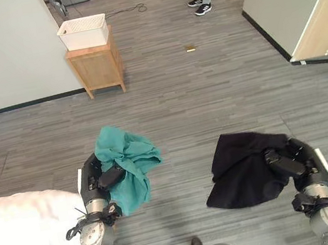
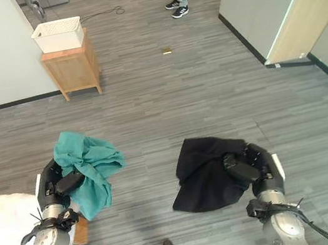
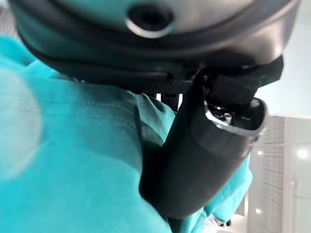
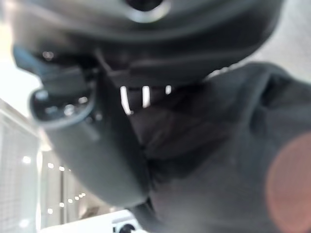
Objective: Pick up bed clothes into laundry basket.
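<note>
Left eye view: left hand, lower left, fingers curled round teal cloth; right hand, lower right, clamps black cloth. White laundry basket sits upper left on wooden stand, far ahead, nearer the left hand. Wrist views: thumbs pressed into fabric.

No legible text, label, number or sign is found on any surface inspected. The teal cloth and the black cloth carry no readable tag or print. The white basket and the wooden stand beneath it are unmarked as far as can be seen. The small yellowish item on the floor is too small to read. The walls, the floor and the shoes of the person standing at the far end show no readable markings.
</note>
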Motion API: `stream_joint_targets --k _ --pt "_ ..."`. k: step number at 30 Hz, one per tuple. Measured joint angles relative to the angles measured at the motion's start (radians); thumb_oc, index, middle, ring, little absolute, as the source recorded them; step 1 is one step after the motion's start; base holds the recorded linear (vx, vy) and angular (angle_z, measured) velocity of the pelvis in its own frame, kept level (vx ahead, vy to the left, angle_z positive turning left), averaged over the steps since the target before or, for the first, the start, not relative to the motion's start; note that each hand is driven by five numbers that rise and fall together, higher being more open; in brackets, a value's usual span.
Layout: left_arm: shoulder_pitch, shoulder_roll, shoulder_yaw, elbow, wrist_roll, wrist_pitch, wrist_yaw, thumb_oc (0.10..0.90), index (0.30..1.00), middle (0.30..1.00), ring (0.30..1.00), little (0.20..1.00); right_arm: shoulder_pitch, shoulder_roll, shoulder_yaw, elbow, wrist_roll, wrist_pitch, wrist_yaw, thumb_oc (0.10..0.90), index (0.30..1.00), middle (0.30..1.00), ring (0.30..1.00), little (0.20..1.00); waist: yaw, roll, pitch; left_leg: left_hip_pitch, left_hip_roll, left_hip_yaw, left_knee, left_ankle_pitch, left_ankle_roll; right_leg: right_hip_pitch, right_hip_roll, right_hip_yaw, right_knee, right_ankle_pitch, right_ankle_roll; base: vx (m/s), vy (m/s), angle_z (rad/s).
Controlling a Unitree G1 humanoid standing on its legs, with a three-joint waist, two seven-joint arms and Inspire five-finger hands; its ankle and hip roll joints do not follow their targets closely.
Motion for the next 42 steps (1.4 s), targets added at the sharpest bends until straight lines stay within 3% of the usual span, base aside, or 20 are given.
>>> stream_joint_targets --k 1,2,3,4,5,6,7,8,9,12,14,17,19,20,21,23,26,29,31,42 --pt "0.024 -0.019 0.001 -0.004 -0.016 -0.003 0.005 0.400 0.300 0.300 0.300 0.300 -0.014 0.002 -0.029 0.000 0.000 -0.003 -0.008 0.400 0.300 0.300 0.300 0.300 0.024 0.017 0.002 -0.070 -0.021 0.041 -0.101 -0.040 0.055 0.041 0.002 -0.067 0.002 -0.086 0.116 0.54 -0.024 -0.58" --pt "0.062 -0.029 0.028 -0.003 -0.037 -0.010 0.013 0.400 0.300 0.300 0.300 0.300 -0.050 -0.016 -0.012 0.000 0.008 -0.009 -0.011 0.400 0.300 0.300 0.300 0.300 0.066 0.014 -0.001 -0.065 -0.037 0.112 -0.325 -0.043 0.052 0.061 0.009 -0.080 0.038 -0.088 0.101 0.52 0.022 -0.64" --pt "0.097 -0.010 0.027 0.018 -0.047 -0.008 0.024 0.400 0.300 0.300 0.300 0.300 -0.057 -0.022 0.023 -0.001 0.011 -0.016 -0.007 0.400 0.300 0.300 0.300 0.300 0.060 0.049 -0.017 -0.036 -0.073 0.166 -0.585 -0.054 0.072 0.153 0.048 -0.106 0.007 -0.165 0.283 0.57 0.061 -0.87" --pt "0.120 -0.057 0.051 0.038 -0.052 -0.023 0.026 0.400 0.300 0.300 0.300 0.300 -0.057 -0.083 0.074 -0.045 0.019 -0.028 -0.006 0.400 0.300 0.300 0.300 0.300 0.046 0.165 -0.017 -0.015 -0.044 0.173 -0.850 -0.070 0.114 0.030 0.092 -0.013 0.310 -0.261 0.094 0.58 0.050 -0.46" --pt "0.108 -0.060 0.072 0.080 -0.058 -0.018 0.038 0.400 0.300 0.300 0.300 0.300 -0.009 -0.142 0.127 -0.118 0.020 -0.052 0.014 0.400 0.300 0.300 0.300 0.300 0.022 0.213 -0.038 -0.003 -0.099 0.209 -1.048 -0.049 0.072 0.103 0.081 -0.036 0.226 -0.308 -0.043 0.76 0.049 -0.26" --pt "0.111 -0.018 0.052 0.079 -0.052 -0.016 0.025 0.400 0.300 0.300 0.300 0.300 0.010 -0.077 0.137 -0.080 0.022 -0.035 0.006 0.400 0.300 0.300 0.300 0.300 0.030 0.155 -0.056 0.041 -0.186 0.211 -1.100 -0.068 0.096 0.192 0.063 -0.041 0.132 -0.322 0.011 0.71 0.058 0.39" --pt "0.110 0.006 0.025 0.032 -0.047 -0.023 0.030 0.400 0.300 0.300 0.300 0.300 0.035 -0.036 0.182 -0.026 0.025 -0.016 0.009 0.400 0.300 0.300 0.300 0.300 0.053 0.075 -0.064 0.115 -0.342 0.298 -1.043 -0.131 0.202 0.301 0.064 -0.059 0.098 -0.267 0.078 0.99 0.094 0.87" --pt "0.129 0.004 0.013 -0.051 -0.046 -0.025 0.032 0.400 0.300 0.300 0.300 0.300 0.038 -0.026 0.198 -0.028 0.034 -0.002 0.020 0.400 0.300 0.300 0.300 0.300 0.053 0.093 -0.072 0.189 -0.384 0.366 -0.969 -0.197 0.305 0.321 0.129 -0.053 0.151 -0.230 0.147 0.90 0.098 0.21" --pt "0.138 0.023 0.024 -0.114 -0.046 -0.028 0.040 0.400 0.300 0.300 0.300 0.300 -0.017 -0.026 0.228 -0.039 0.043 0.038 0.065 0.400 0.300 0.300 0.300 0.300 0.105 0.104 -0.050 0.254 -0.342 0.320 -0.986 -0.100 0.311 0.301 0.105 -0.087 0.316 -0.318 0.151 0.86 0.084 -0.48" --pt "0.123 0.004 0.062 -0.127 -0.031 -0.032 0.057 0.400 0.300 0.300 0.300 0.300 -0.082 -0.122 0.405 -0.256 0.112 0.076 0.195 0.400 0.300 0.300 0.300 0.300 0.108 0.090 -0.039 0.309 -0.306 0.242 -0.861 -0.117 0.275 0.180 -0.175 -0.019 0.607 -0.376 0.189 0.45 0.098 -0.73" --pt "0.001 0.008 0.064 -0.097 -0.030 -0.037 0.050 0.400 0.300 0.300 0.300 0.300 -0.130 -0.232 0.480 -0.458 0.078 0.068 0.296 0.400 0.300 0.300 0.300 0.300 0.082 0.116 -0.034 0.421 -0.256 0.142 -0.988 -0.089 0.230 -0.005 -0.212 0.031 0.707 -0.330 0.229 0.42 0.120 0.30" --pt "-0.120 0.066 0.065 -0.047 -0.030 -0.057 0.053 0.400 0.300 0.300 0.300 0.300 -0.311 -0.277 0.520 -0.585 -0.004 0.006 0.376 0.400 0.300 0.300 0.300 0.300 0.056 0.082 -0.023 0.505 -0.202 0.081 -1.021 -0.062 0.192 -0.223 -0.248 0.099 0.815 -0.270 0.244 0.24 0.083 0.73" --pt "-0.141 0.072 0.077 -0.032 -0.030 -0.080 0.068 0.400 0.300 0.300 0.300 0.300 -0.377 -0.181 0.546 -0.551 -0.012 -0.067 0.373 0.400 0.300 0.300 0.300 0.300 0.047 0.097 -0.022 0.561 -0.126 0.075 -1.017 -0.095 0.175 -0.346 -0.273 0.099 0.735 -0.223 0.205 0.23 0.001 0.91" --pt "-0.116 0.087 0.092 -0.040 -0.031 -0.081 0.077 0.400 0.300 0.300 0.300 0.300 -0.333 -0.169 0.509 -0.533 -0.017 -0.074 0.368 0.400 0.300 0.300 0.300 0.300 0.040 0.101 -0.026 0.621 -0.066 0.091 -0.993 -0.128 0.025 -0.336 -0.301 0.072 0.388 -0.059 0.202 0.32 -0.092 1.07" --pt "-0.087 0.113 0.102 -0.051 -0.030 -0.081 0.078 0.400 0.300 0.300 0.300 0.300 -0.279 -0.167 0.486 -0.500 -0.017 -0.070 0.371 0.400 0.300 0.300 0.300 0.300 0.039 0.063 -0.046 0.641 -0.057 0.106 -0.976 -0.168 -0.029 -0.300 -0.306 0.088 0.182 0.064 0.227 0.42 -0.119 1.34" --pt "-0.013 0.060 0.104 -0.043 -0.029 -0.097 0.088 0.400 0.300 0.300 0.300 0.300 -0.082 -0.179 0.334 -0.369 -0.011 -0.043 0.376 0.400 0.300 0.300 0.300 0.300 0.012 0.115 -0.055 0.642 -0.016 0.073 -0.885 -0.284 -0.103 -0.239 -0.248 0.077 0.193 0.023 0.230 0.33 -0.137 0.84" --pt "0.025 0.048 0.115 -0.041 -0.024 -0.097 0.081 0.400 0.300 0.300 0.300 0.300 0.017 -0.179 0.162 -0.129 -0.013 0.042 0.328 0.400 0.300 0.300 0.300 0.300 -0.024 0.190 -0.038 0.622 -0.071 0.059 -0.972 -0.257 -0.060 -0.207 -0.151 0.083 0.175 0.009 0.178 0.31 -0.202 0.18" --pt "0.010 0.038 0.110 -0.013 0.009 -0.094 0.057 0.400 0.300 0.300 0.300 0.300 0.092 -0.178 0.138 -0.075 -0.021 0.071 0.294 0.400 0.300 0.300 0.300 0.300 -0.089 0.172 0.009 0.695 -0.043 -0.026 -1.051 -0.143 -0.081 -0.298 -0.099 0.146 0.451 -0.019 0.177 0.24 -0.246 0.35" --pt "0.003 0.022 0.108 -0.005 0.013 -0.091 0.050 0.400 0.300 0.300 0.300 0.300 0.119 -0.150 0.140 -0.096 -0.023 0.072 0.294 0.400 0.300 0.300 0.300 0.300 -0.123 0.153 -0.001 0.686 -0.050 -0.066 -1.043 -0.143 -0.083 -0.257 -0.084 0.245 0.260 -0.029 0.191 0.14 -0.221 0.33" --pt "-0.050 -0.100 0.065 0.014 -0.036 -0.093 0.051 0.400 0.300 0.300 0.300 0.300 -0.009 -0.125 0.043 -0.110 0.022 -0.008 0.185 0.400 0.300 0.300 0.300 0.300 -0.090 0.157 0.022 0.520 0.032 -0.093 -0.815 -0.014 -0.160 -0.143 -0.047 0.091 0.153 -0.065 0.061 0.08 -0.225 0.51"
